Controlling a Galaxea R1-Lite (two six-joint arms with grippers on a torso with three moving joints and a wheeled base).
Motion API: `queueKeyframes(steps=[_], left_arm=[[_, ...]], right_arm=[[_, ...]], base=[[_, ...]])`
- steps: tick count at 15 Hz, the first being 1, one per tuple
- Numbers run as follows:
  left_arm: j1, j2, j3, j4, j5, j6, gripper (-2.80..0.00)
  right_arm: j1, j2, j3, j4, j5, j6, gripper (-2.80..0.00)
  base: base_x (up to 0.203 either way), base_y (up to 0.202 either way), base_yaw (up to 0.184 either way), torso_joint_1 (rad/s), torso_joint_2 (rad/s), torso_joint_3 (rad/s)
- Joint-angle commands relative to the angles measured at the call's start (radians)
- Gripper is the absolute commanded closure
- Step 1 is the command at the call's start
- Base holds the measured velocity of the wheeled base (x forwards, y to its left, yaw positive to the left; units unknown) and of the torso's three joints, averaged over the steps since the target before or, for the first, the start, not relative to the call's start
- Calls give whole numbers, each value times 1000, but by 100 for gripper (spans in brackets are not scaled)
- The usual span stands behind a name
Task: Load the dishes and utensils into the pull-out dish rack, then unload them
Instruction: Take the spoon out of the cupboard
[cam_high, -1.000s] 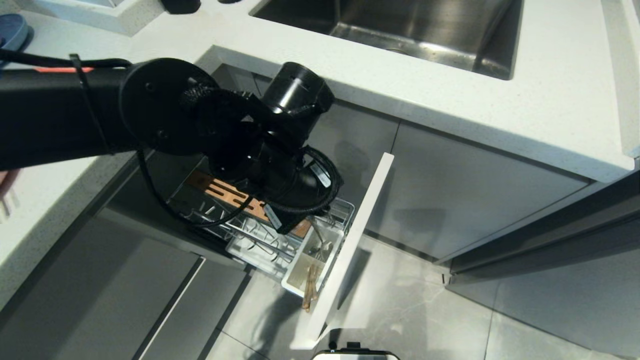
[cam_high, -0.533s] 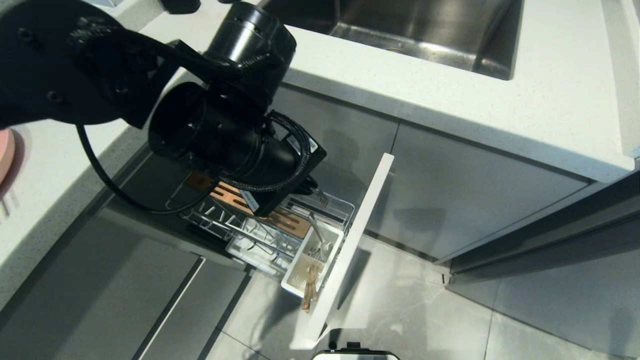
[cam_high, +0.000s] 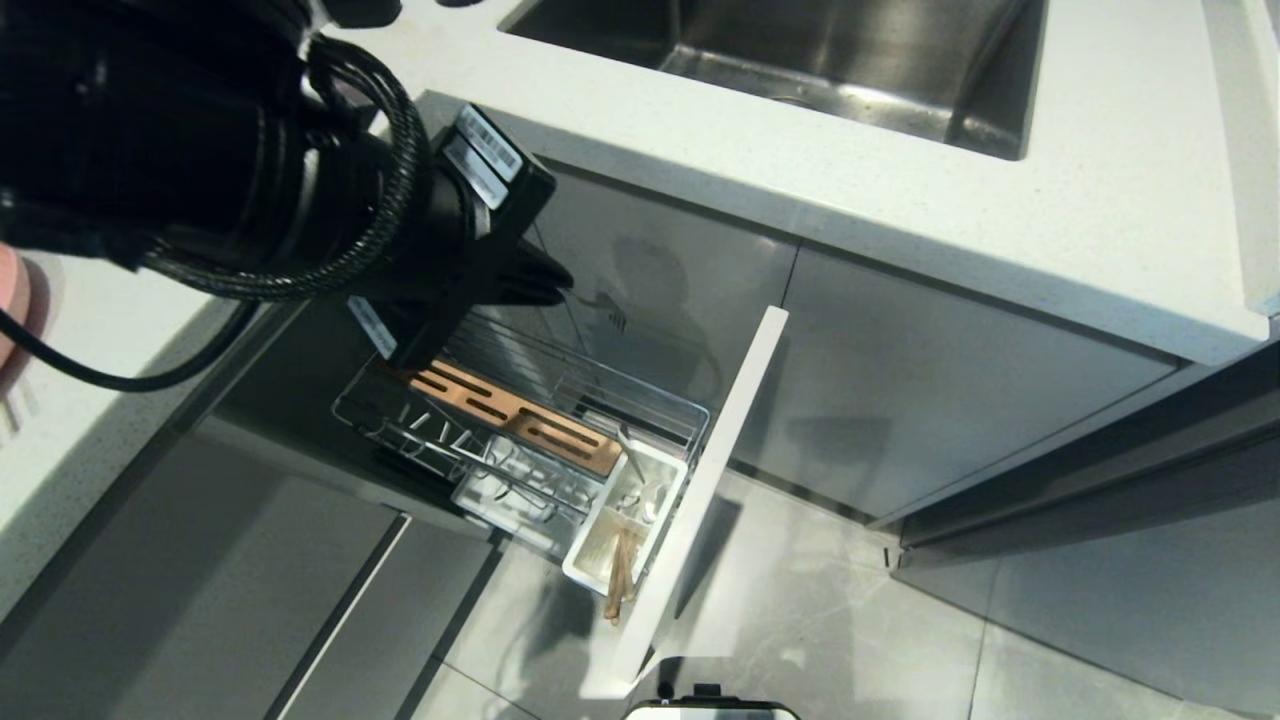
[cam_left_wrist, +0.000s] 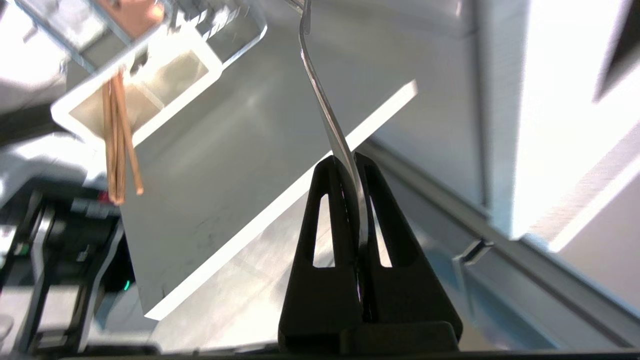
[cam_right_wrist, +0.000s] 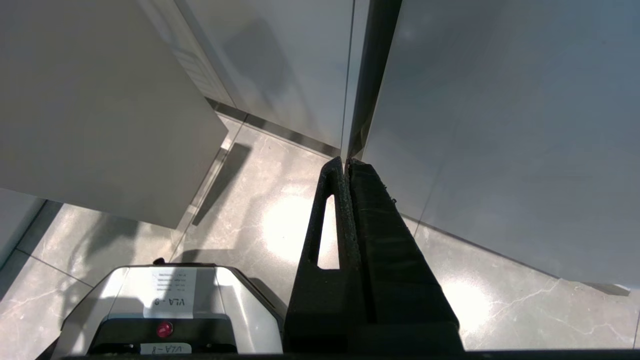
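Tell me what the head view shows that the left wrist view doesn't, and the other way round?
Only the head view shows the sink and the countertop. Only the left wrist view shows up close the left gripper shut on the fork handle. Both show the chopsticks sticking out of the white cup and the pale cabinet front.

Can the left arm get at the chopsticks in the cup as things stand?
Probably not yet. The way down to the chopsticks in the cup looks free, but the left gripper is shut on the fork, so it has no free jaws.
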Motion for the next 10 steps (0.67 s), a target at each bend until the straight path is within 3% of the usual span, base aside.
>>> queueKeyframes(steps=[1, 7, 10], left_arm=[[-5, -67, -11, 2, 20, 2, 0], [-3, -197, -54, -4, 54, 64, 0], [-2, -240, -77, -9, 166, 116, 0]], right_arm=[[1, 0, 2, 0, 0, 1, 0], [1, 0, 2, 0, 0, 0, 0], [1, 0, 2, 0, 0, 0, 0]], base=[[0, 0, 0, 0, 0, 0], [0, 0, 0, 0, 0, 0], [0, 0, 0, 0, 0, 0]])
